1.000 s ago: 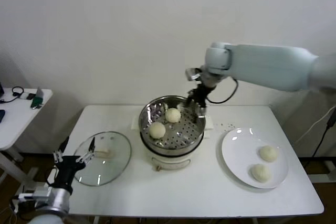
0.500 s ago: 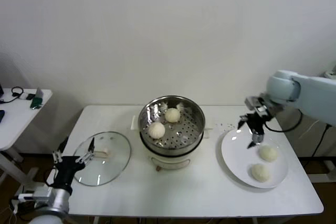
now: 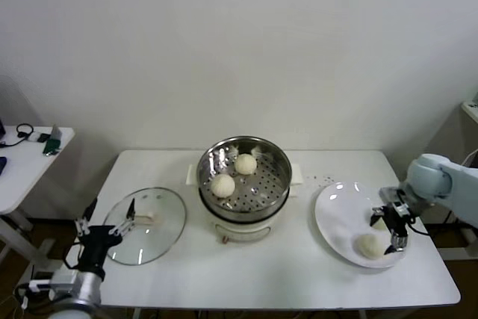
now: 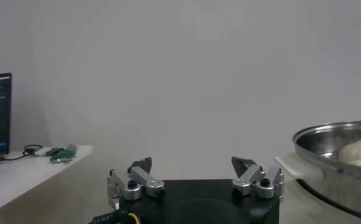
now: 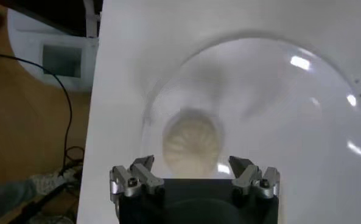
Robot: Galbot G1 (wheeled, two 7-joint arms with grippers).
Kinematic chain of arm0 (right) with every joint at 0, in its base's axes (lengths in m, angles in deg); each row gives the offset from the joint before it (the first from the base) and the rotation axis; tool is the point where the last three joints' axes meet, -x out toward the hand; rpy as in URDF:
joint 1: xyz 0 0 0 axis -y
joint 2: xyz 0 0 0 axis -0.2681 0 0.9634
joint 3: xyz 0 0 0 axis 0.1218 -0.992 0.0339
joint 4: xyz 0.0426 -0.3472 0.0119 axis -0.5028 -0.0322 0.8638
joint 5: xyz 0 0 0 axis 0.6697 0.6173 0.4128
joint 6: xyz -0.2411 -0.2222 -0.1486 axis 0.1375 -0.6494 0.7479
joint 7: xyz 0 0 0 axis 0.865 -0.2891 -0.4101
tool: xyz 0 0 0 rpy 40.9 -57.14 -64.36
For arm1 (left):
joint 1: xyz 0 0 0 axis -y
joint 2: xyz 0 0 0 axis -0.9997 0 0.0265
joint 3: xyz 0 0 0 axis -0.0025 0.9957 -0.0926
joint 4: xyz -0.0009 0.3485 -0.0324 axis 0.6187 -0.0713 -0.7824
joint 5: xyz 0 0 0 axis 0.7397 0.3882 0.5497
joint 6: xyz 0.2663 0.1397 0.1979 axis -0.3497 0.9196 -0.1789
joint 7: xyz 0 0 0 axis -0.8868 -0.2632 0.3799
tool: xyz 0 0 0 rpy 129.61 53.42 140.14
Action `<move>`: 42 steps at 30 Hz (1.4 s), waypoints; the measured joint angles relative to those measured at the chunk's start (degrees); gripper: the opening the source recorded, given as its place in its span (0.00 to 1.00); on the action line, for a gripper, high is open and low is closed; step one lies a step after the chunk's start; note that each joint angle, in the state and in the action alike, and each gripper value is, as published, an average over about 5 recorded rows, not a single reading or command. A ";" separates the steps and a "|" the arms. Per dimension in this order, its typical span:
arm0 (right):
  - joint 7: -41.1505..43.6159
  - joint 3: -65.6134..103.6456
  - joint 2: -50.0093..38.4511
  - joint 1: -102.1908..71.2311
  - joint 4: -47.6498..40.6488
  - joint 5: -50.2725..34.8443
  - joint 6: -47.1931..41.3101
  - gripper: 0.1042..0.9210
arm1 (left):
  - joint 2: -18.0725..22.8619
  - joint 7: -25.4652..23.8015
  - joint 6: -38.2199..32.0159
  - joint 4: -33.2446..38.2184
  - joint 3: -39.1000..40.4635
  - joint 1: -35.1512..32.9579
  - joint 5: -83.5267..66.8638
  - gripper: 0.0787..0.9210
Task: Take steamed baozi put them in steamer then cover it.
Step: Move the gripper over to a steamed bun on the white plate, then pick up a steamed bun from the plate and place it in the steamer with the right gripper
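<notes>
The steamer (image 3: 278, 160) stands mid-table with two baozi on its tray, one at the front left (image 3: 222, 184) and one at the back (image 3: 246, 163). Two more lie on the white plate (image 3: 336, 211): one at the front (image 3: 368, 245), one (image 3: 379, 222) partly hidden behind my right gripper (image 3: 393, 228). That gripper is open and low over the plate's right side. In the right wrist view it (image 5: 191, 165) hangs open over a baozi (image 5: 191, 143). The cover (image 3: 146, 223) lies flat on the table's left. My left gripper (image 3: 104, 233) is open and parked beside it.
A side table (image 3: 22, 162) with cables stands at the far left. The left wrist view shows my open left gripper (image 4: 192, 164) and the steamer's rim (image 4: 332, 137) with a baozi (image 4: 360, 149) in it. The table's right edge is next to the plate.
My right gripper has swung from over the steamer across to the plate and dropped low over the buns there. The left arm has not moved.
</notes>
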 measured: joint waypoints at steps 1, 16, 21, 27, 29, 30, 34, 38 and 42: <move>-0.10 0.76 0.15 -0.90 -0.39 0.31 0.08 0.88 | 0.05 0.00 0.00 -0.03 0.01 -0.02 0.12 0.88; -0.25 6.22 4.21 -7.23 -4.74 2.49 0.56 0.88 | 0.22 0.01 0.06 -0.45 0.04 -0.09 0.88 0.88; 0.27 6.82 4.71 -7.84 -5.45 2.88 0.81 0.87 | 0.22 0.00 0.07 -0.55 0.00 -0.09 0.91 0.88; 0.95 7.12 5.35 -7.95 -6.27 3.29 1.29 0.78 | 0.21 0.00 0.09 -0.58 0.03 -0.03 0.94 0.88; 1.08 7.08 5.61 -7.87 -6.52 3.36 1.47 0.76 | 0.21 0.01 0.10 -0.58 0.04 0.00 0.96 0.88; 1.13 7.03 5.74 -7.77 -6.61 3.34 1.56 0.75 | 0.21 0.01 0.11 -0.58 0.05 -0.01 0.96 0.88; 1.18 6.45 6.18 -7.06 -6.81 2.96 2.00 0.73 | 0.21 0.00 0.11 -0.55 0.06 -0.06 0.97 0.88; 1.26 5.29 6.67 -5.52 -6.84 2.32 2.68 0.72 | 0.19 0.00 0.11 -0.49 0.13 -0.08 0.97 0.88; 1.70 2.93 7.35 -1.91 -6.41 1.50 3.86 0.72 | 0.19 0.00 0.11 -0.45 0.36 -0.08 0.95 0.88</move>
